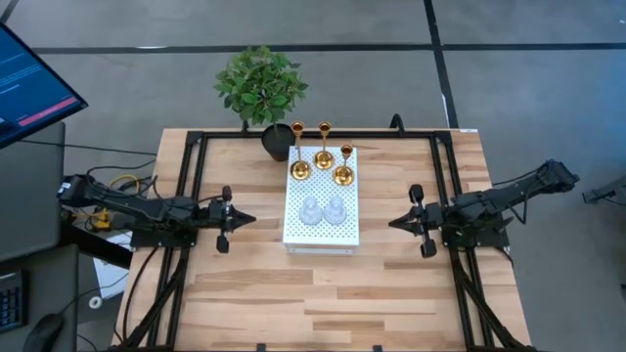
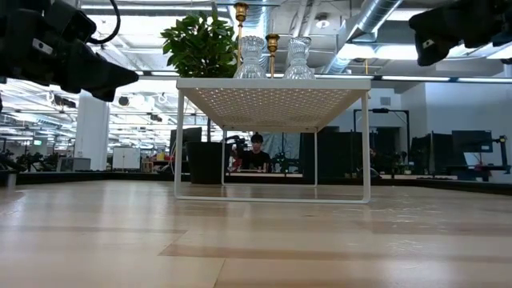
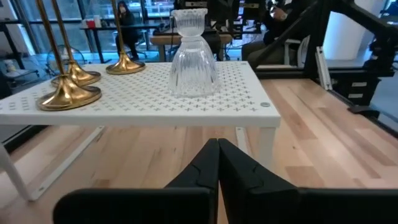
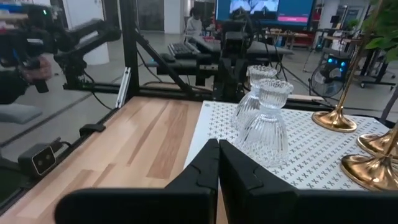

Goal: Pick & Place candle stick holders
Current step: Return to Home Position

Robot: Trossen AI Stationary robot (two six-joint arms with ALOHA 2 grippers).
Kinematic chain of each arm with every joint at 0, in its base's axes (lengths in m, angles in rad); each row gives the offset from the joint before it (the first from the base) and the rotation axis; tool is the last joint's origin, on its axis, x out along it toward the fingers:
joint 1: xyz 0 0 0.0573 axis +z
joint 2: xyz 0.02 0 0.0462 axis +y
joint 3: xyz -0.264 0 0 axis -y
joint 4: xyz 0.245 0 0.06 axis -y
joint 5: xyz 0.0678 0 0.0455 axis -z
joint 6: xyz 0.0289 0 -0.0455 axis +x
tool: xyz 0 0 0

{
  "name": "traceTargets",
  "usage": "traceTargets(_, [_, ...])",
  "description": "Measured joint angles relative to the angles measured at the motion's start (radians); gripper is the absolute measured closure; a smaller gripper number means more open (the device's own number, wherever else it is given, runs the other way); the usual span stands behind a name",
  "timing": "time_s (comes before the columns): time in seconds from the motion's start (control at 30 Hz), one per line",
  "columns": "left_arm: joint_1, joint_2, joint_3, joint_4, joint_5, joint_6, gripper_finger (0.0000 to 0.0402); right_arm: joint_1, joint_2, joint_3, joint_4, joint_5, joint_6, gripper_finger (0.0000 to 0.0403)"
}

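Left tool (image 3: 217, 144) closed, holders (image 1: 310, 210) on shelf (image 1: 321, 238)

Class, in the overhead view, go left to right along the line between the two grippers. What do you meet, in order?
Left gripper → first clear glass candle holder → second clear glass candle holder → right gripper. Both glass holders stand on the white perforated shelf.

no readable text, monitor (image 1: 27, 86) lines illegible
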Motion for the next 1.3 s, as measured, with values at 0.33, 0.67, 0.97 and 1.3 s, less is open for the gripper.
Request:
traceTargets(0.33, [0.0, -0.014, 0.0, -0.012, -0.02, 0.035, 0.0397, 0.0, -0.116, -0.061, -0.011, 0.0, 0.027, 0.0403])
traceTargets(0.67, [0.0, -0.013, 0.0, -0.014, -0.033, 0.054, 0.0396, 0.004, -0.223, -0.092, -0.024, 0.0, 0.027, 0.0403])
traceTargets(0.97, [0.0, -0.013, 0.0, -0.019, -0.033, 0.045, 0.0396, 0.014, -0.316, -0.092, -0.131, -0.001, 0.026, 0.0403])
traceTargets(1.3, [0.0, -0.013, 0.0, -0.019, -0.032, 0.024, 0.0397, 0.014, -0.438, -0.092, -0.267, -0.029, 0.053, 0.0403])
